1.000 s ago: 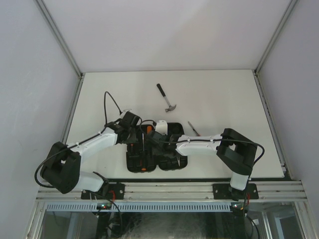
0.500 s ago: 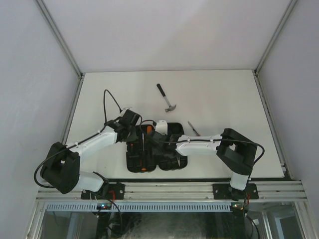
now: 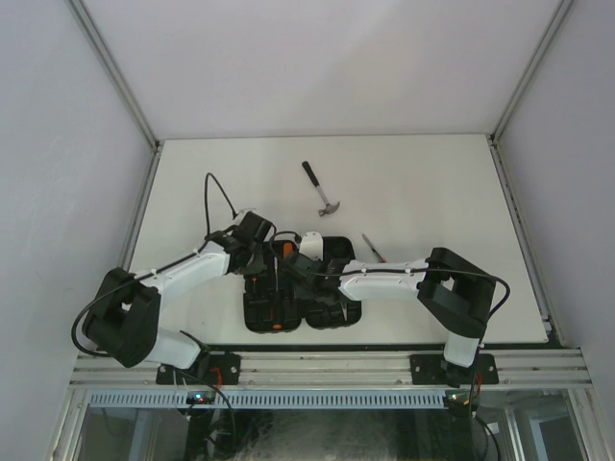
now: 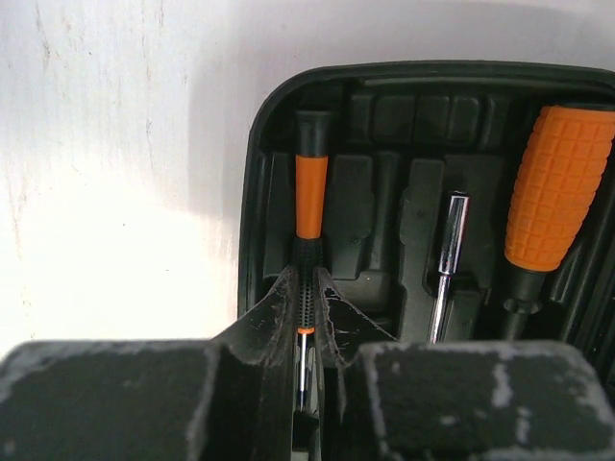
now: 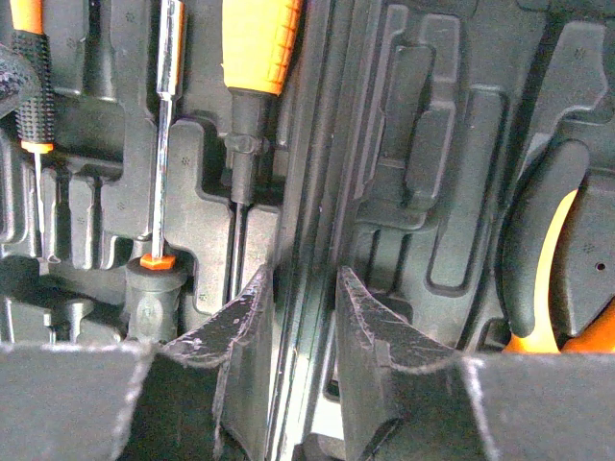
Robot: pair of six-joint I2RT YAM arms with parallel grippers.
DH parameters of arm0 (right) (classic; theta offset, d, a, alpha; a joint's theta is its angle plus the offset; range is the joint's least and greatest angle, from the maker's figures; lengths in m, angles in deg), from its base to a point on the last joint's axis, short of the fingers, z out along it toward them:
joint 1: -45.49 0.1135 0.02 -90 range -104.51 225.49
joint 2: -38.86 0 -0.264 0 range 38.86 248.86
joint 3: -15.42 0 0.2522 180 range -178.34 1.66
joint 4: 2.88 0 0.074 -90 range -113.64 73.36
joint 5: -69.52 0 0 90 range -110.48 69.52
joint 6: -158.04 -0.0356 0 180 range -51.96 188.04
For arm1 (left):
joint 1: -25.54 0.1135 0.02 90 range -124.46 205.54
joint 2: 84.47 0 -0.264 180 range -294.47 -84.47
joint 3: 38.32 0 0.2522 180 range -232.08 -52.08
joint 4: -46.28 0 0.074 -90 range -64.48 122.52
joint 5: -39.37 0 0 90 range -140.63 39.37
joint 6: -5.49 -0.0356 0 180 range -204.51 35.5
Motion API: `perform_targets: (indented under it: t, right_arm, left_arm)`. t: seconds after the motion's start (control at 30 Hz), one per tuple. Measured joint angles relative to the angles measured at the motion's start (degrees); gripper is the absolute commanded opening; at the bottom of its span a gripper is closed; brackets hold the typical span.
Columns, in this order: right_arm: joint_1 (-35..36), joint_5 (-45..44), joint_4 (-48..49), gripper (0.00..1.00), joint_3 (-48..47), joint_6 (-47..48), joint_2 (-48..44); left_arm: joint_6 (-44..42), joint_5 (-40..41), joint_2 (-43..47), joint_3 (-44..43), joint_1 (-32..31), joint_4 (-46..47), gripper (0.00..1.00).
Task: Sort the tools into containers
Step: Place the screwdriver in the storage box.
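The black tool case (image 3: 332,312) lies open near the table's front edge. My left gripper (image 4: 307,279) is shut on a slim black-and-orange screwdriver (image 4: 309,192), holding it along the leftmost slot of the case's left half (image 4: 258,173). My right gripper (image 5: 303,283) is clamped across the case's middle hinge ridge (image 5: 317,144), one finger on each side. A big orange-handled screwdriver (image 5: 258,43) and a chrome-shafted driver (image 5: 165,115) lie in slots. Orange-handled pliers (image 5: 548,259) sit in the right half. The claw hammer (image 3: 325,190) lies on the table behind the case.
A loose dark screwdriver (image 3: 373,248) lies on the white table (image 3: 432,182) just right of the case's back corner. Grey walls (image 3: 58,144) close in both sides. The arms' bases (image 3: 317,370) stand along the front rail.
The left arm's elbow and forearm have shifted slightly; its gripper stays over the case's left half with the screwdriver. The right arm has not moved.
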Motion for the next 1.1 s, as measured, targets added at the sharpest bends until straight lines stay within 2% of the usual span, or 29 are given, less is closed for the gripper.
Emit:
perform_targets:
  t: [1.1]
  right_arm:
    - [0.0,0.1,0.1,0.13,0.0,0.0,0.0]
  left_arm:
    - [-0.3,-0.6,-1.3,-0.1,0.1,0.7,0.03]
